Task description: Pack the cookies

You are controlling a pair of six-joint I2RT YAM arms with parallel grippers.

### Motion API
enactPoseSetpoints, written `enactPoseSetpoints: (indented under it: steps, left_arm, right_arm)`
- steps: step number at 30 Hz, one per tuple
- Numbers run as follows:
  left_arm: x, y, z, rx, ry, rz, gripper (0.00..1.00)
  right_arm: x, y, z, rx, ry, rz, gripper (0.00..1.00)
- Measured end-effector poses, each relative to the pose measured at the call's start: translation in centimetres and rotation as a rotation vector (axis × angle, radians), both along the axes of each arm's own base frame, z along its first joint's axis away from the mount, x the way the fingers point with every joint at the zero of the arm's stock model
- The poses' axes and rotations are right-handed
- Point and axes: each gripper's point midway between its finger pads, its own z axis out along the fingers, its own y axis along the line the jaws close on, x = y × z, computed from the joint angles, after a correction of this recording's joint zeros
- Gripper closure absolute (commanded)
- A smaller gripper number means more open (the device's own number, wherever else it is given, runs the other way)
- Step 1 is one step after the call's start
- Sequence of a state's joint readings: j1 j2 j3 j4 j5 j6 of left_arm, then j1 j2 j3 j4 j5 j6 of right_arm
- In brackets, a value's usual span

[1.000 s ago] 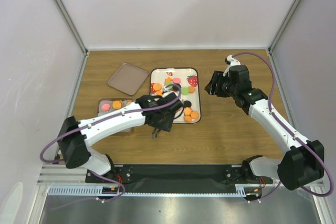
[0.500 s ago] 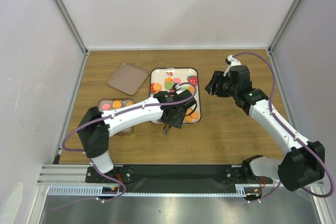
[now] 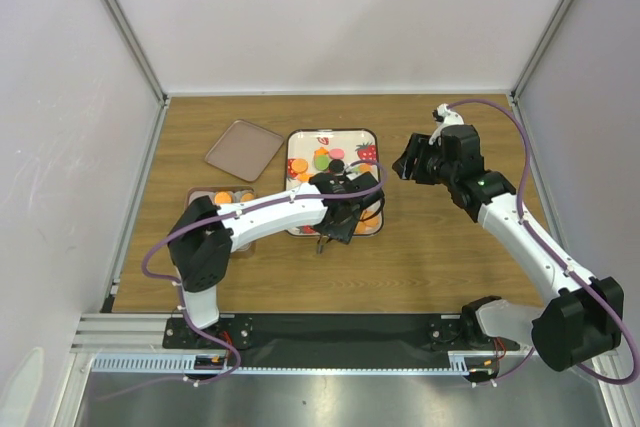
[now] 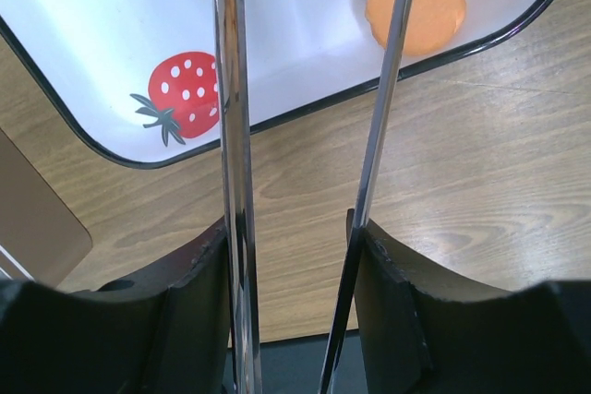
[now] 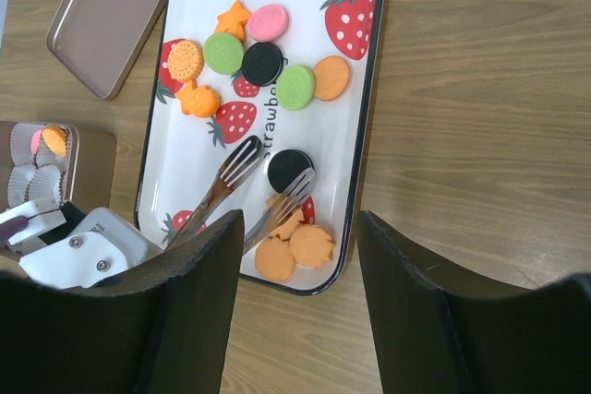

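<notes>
Two robot arms work over a wooden table (image 3: pixel 440 257), seen from above. The left arm reaches across to a white strawberry-print tray (image 3: pixel 372 134) at the centre. The right arm hangs over bare wood just right of the tray, with the right gripper (image 3: pixel 405 165) turned toward it.

Left of the tray lie a brown lid (image 3: pixel 243 147) and, nearer the arm bases, a box (image 3: pixel 218 199) partly hidden under the left arm. The right wrist view shows that the box holds white paper cups, with an orange disc and a pink one in sight.

The left gripper (image 3: pixel 335 222) is clamped on a pair of metal tongs (image 5: pixel 222 189). The left wrist view shows its black fingers (image 4: pixel 199 292) pressing the two blades from outside, with the blades apart over the tray's near rim. That view does not show the tips.

The right wrist camera does. The toothed ends sit spread beside a black cookie (image 5: pixel 290 166) in the lower half of the tray; contact cannot be judged. The right gripper's own fingers (image 5: pixel 199 311) frame that picture, standing wide with nothing between them.

Most of the cookies (image 5: pixel 296 87) lie loose on the tray. Pink, green, black and orange ones sit toward its far end, and an orange cluster (image 5: pixel 312 244) sits at the near end.
</notes>
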State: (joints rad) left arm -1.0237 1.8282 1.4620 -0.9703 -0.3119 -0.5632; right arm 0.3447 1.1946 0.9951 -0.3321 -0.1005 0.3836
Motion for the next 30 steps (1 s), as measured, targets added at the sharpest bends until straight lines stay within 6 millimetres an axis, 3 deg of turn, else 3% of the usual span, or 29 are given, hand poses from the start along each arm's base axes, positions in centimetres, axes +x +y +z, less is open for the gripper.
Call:
enactPoseSetpoints:
  steps: [23, 30]
  left_arm:
    - [0.39, 0.11, -0.74, 0.039, -0.003, -0.018, 0.53]
    - [0.54, 0.19, -0.7, 0.044, -0.01, -0.017, 0.59]
  right_arm:
    - [0.02, -0.03, 0.0, -0.001, 0.0, -0.002, 0.41]
    - [0.02, -0.03, 0.0, -0.001, 0.0, -0.002, 0.41]
